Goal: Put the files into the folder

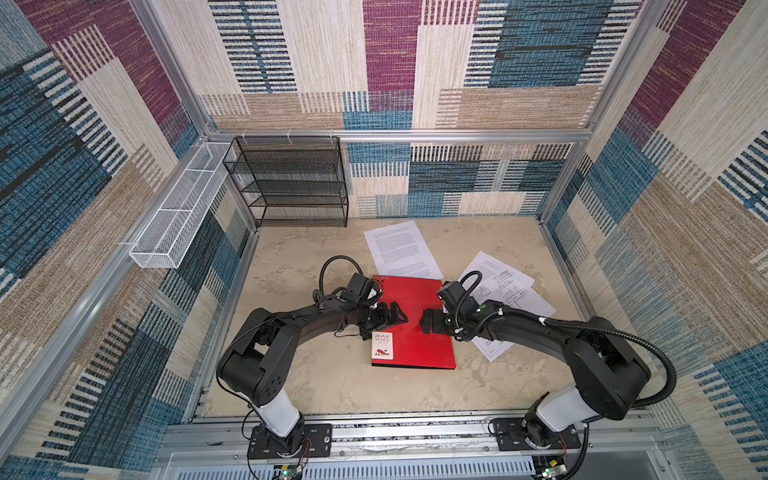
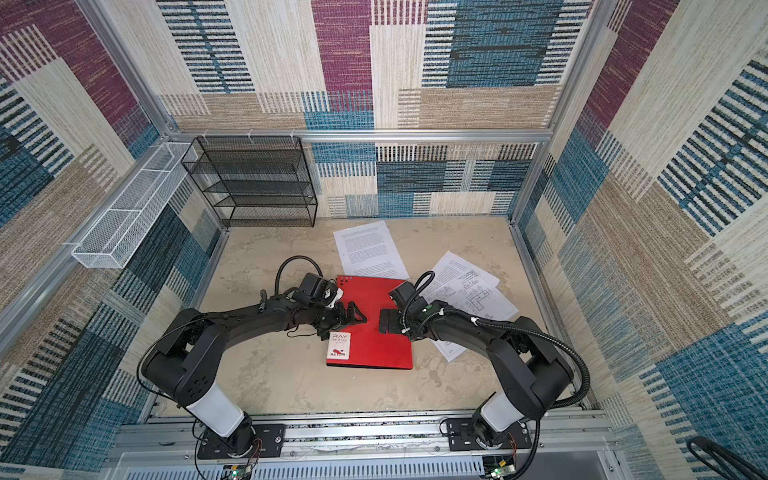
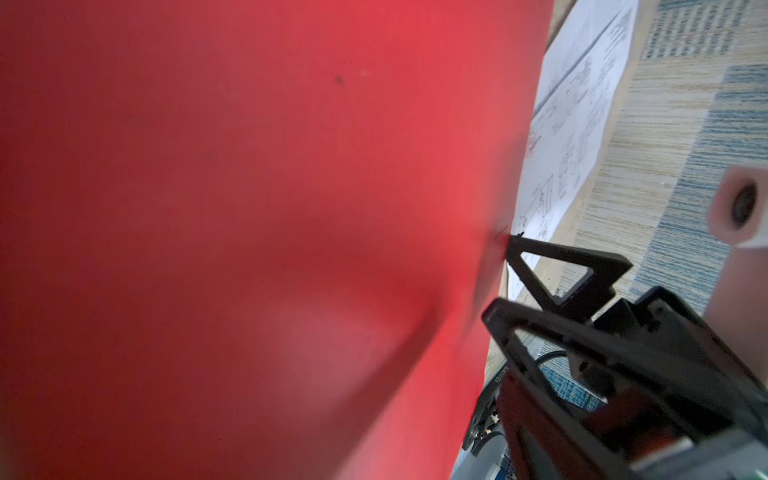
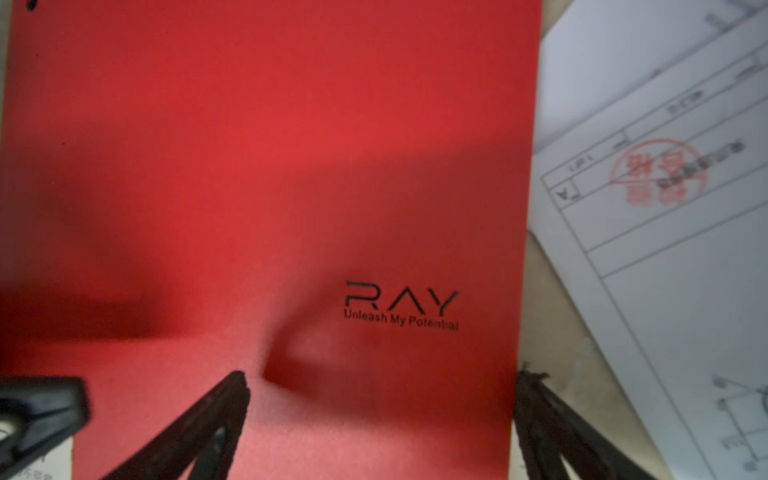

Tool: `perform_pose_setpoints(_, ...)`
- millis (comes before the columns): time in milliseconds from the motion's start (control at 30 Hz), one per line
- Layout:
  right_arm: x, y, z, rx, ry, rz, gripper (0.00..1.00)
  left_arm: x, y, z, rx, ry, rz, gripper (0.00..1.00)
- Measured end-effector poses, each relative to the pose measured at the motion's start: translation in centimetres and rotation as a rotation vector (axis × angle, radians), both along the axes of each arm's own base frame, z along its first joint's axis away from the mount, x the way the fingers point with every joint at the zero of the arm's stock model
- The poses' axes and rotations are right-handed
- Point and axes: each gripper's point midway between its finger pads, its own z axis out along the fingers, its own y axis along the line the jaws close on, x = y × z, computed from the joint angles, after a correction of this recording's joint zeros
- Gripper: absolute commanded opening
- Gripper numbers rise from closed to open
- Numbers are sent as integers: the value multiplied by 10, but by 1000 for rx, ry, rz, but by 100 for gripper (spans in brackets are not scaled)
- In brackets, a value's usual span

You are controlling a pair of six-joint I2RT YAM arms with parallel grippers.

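The red folder [image 1: 419, 345] [image 2: 382, 349] lies closed and flat mid-table, its white corner sticker [image 1: 382, 345] at the near left. One of the files, a sheet of printed text [image 1: 399, 249], lies just behind it. Other files, with line drawings [image 1: 511, 291] [image 4: 665, 208], lie partly under its right edge. My left gripper [image 1: 397, 316] [image 3: 500, 278] is open, low over the cover's left part. My right gripper [image 1: 426, 322] [image 4: 382, 376] faces it, open above the cover [image 4: 270, 166] near the "RAY" logo. Neither holds anything.
A black wire-mesh rack [image 1: 286, 183] stands at the back left against the wall. A white mesh basket [image 1: 178, 208] hangs on the left wall. Aluminium frame rails border the table on all sides.
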Motion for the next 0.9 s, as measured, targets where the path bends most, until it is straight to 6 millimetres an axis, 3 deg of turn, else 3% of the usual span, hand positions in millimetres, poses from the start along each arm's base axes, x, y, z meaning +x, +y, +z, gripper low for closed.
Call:
perform_pose_setpoints(400, -3, -1, 11, 14, -14, -10, 100, 0, -2, 1, -17, -16, -9, 100)
perform_pose_setpoints(600, -8, -3, 35, 96, -69, -13, 100, -1, -1, -3, -19, -12, -10, 99)
perform_pose_setpoints(767, -5, -11, 66, 263, -157, -19, 100, 2, -5, -2, -68, -29, -19, 99)
perform_pose_setpoints(900, -3, -13, 78, 359, -204, -7, 100, 3, -7, 0, -100, -32, -19, 98)
